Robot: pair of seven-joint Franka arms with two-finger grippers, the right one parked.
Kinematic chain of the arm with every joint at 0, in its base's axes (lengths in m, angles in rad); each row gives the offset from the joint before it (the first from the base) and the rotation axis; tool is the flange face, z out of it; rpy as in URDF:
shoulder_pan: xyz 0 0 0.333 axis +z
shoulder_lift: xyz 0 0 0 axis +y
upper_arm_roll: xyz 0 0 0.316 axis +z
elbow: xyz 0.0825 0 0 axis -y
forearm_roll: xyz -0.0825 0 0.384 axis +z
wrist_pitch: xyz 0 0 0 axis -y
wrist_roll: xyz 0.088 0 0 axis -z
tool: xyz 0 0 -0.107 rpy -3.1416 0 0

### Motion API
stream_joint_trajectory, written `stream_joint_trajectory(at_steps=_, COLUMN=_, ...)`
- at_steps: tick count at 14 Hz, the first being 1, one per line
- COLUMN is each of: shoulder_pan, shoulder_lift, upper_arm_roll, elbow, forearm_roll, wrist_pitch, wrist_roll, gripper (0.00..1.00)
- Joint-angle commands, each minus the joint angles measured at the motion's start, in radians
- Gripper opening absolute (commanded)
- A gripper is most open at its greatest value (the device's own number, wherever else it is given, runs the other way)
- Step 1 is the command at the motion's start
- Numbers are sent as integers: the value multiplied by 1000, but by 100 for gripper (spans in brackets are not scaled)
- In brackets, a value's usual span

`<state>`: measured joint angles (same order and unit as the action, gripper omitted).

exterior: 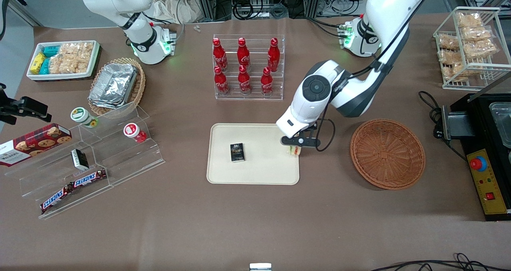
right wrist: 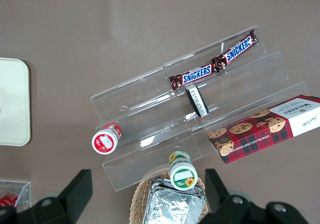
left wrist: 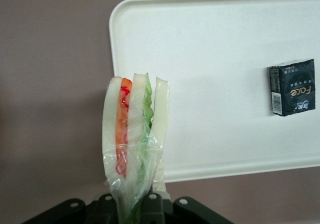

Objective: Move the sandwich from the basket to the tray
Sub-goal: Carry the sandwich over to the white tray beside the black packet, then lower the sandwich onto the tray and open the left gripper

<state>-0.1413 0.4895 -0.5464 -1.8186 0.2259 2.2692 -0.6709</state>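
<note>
My gripper (exterior: 296, 147) hangs over the edge of the cream tray (exterior: 255, 175) that faces the basket, shut on the sandwich (exterior: 295, 151). In the left wrist view the wrapped sandwich (left wrist: 134, 144) stands upright between the black fingers (left wrist: 155, 206), with pale bread and red, orange and green layers, above the tray's rim (left wrist: 114, 59). The reddish-brown wicker basket (exterior: 387, 154) sits on the table beside the tray, toward the working arm's end, with nothing in it.
A small black pack (exterior: 237, 152) lies on the tray. A clear rack of red bottles (exterior: 247, 67) stands farther from the front camera than the tray. An acrylic shelf with snack bars (exterior: 74, 189) and cups lies toward the parked arm's end. A black machine (exterior: 489, 151) stands past the basket.
</note>
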Motion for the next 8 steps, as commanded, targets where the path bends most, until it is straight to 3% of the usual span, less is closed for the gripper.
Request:
stream_joint_trajectory(at_steps=1, shoulder_pan=-15, shoulder_lift=93, upper_arm_roll=0, elbow=70, forearm_roll=79, wrist_pitch=36, wrist_roll=-9, gripper=0)
stream_joint_trajectory(at_steps=5, shoulder_pan=-43, shoulder_lift=172, upper_arm_roll=16, elbow=140, forearm_roll=99, wrist_pitch=36, wrist_roll=-29, gripper=0)
stream_joint_trajectory(at_steps=8, shoulder_pan=-44, shoulder_lift=218, upper_arm_roll=19, elbow=159, forearm_roll=173, wrist_pitch=39, wrist_roll=-65, gripper=0)
